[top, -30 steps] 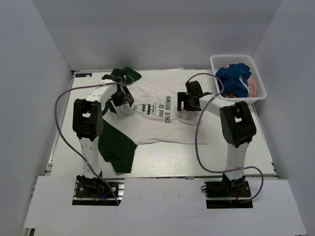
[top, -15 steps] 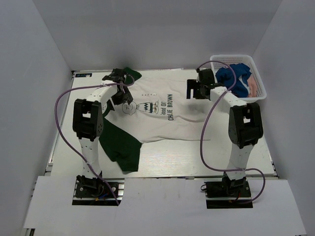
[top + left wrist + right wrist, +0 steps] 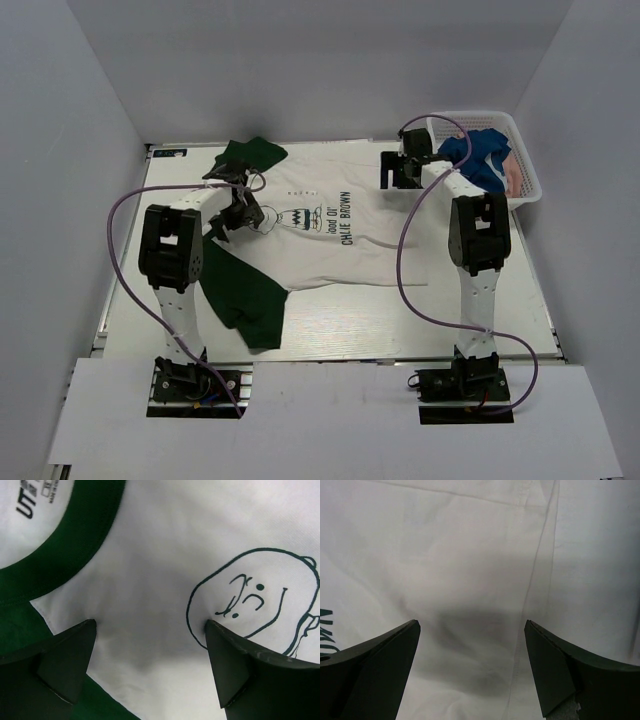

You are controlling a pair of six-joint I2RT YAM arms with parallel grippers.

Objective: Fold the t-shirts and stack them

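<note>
Step in hand, as I judged it: the first fold of the cream shirt [image 3: 330,235]. It lay spread print-up on the table [image 3: 350,320], collar [image 3: 75,545] toward the left arm and hem [image 3: 540,555] toward the right arm. The blue shirt [image 3: 480,160] and pink shirt [image 3: 515,175] sat bunched in the basket [image 3: 520,195] at the far right corner, so none of the stack was built.

Left tool [image 3: 150,630]: fingers spread wide, nothing between them. The tips were down at the cloth between the collar and the printed face [image 3: 250,595]. Faint creases ran from each tip, so I took them to be pressing lightly.

Right tool [image 3: 472,625]: likewise spread and empty, low over plain cloth beside the hem seam. I could not tell whether it made contact.

Next move, in my estimate: close both tools on the fabric, pinching it without dragging, then lift the two grip points together and carry that edge across the shirt. Uneven lift would skew the fold.
</note>
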